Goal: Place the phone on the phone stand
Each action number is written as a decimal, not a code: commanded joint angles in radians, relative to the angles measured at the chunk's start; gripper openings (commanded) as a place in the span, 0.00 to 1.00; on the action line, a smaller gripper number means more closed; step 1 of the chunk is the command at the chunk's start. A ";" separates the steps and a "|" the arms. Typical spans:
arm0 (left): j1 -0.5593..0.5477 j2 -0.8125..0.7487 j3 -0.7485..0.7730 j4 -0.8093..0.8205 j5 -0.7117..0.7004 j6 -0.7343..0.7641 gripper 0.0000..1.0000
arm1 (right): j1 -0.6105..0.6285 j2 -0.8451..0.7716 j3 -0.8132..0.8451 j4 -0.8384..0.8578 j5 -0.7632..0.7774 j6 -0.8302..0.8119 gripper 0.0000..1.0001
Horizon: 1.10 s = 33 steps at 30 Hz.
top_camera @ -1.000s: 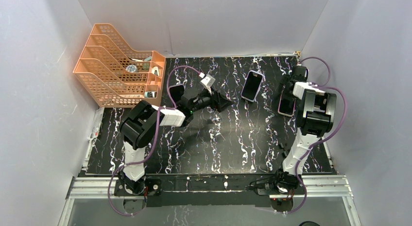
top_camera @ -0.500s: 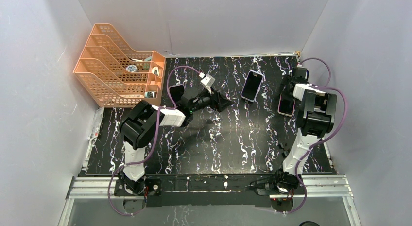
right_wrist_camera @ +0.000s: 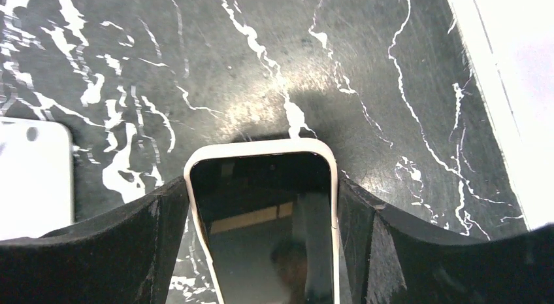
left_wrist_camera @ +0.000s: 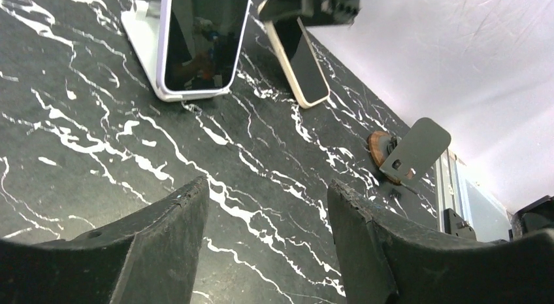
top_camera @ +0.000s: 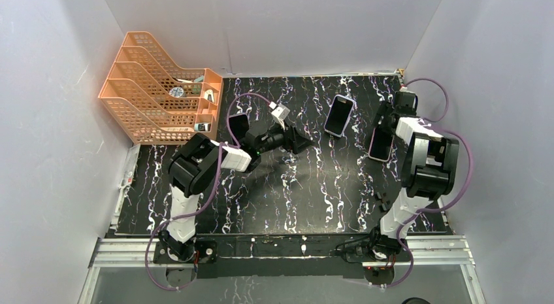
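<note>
Right wrist view: phone (right_wrist_camera: 261, 252), cream case, dark screen up, sits lengthwise between the right gripper (right_wrist_camera: 261, 186) fingers (right_wrist_camera: 130, 252). The jaws are clamped against both long edges and the phone's rounded top end pokes out past the fingertips. Can't tell whether it's flat on the black marbled table (top_camera: 294, 193) or slightly raised.

In the top view the phone is at the right side of the table, just right of a second phone (top_camera: 339, 116).

Left wrist view: the second phone, lavender case, leans on a white stand (left_wrist_camera: 140, 26). The cream phone is beside it with the right gripper at its far end. A grey stand (left_wrist_camera: 415, 147), tilted plate on a round brown base, sits near the table edge, apart from both phones.

Left gripper (left_wrist_camera: 266, 187): jaws apart over bare tabletop, nothing between them, well apart from the task phone.

Orange tiered tray (top_camera: 160, 88) is in the far-left corner.

No readable print on the phones, cases or stands; the screens show only reflections.
</note>
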 commanded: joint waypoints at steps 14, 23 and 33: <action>-0.012 0.041 0.041 0.060 0.037 -0.051 0.63 | 0.144 -0.226 -0.061 0.050 0.048 0.011 0.69; -0.022 0.069 0.066 0.074 0.094 -0.050 0.62 | 0.165 -0.303 -0.092 0.021 0.074 0.020 0.68; -0.074 0.165 0.097 0.081 0.089 -0.015 0.62 | 0.226 -0.376 -0.151 0.023 0.063 0.026 0.68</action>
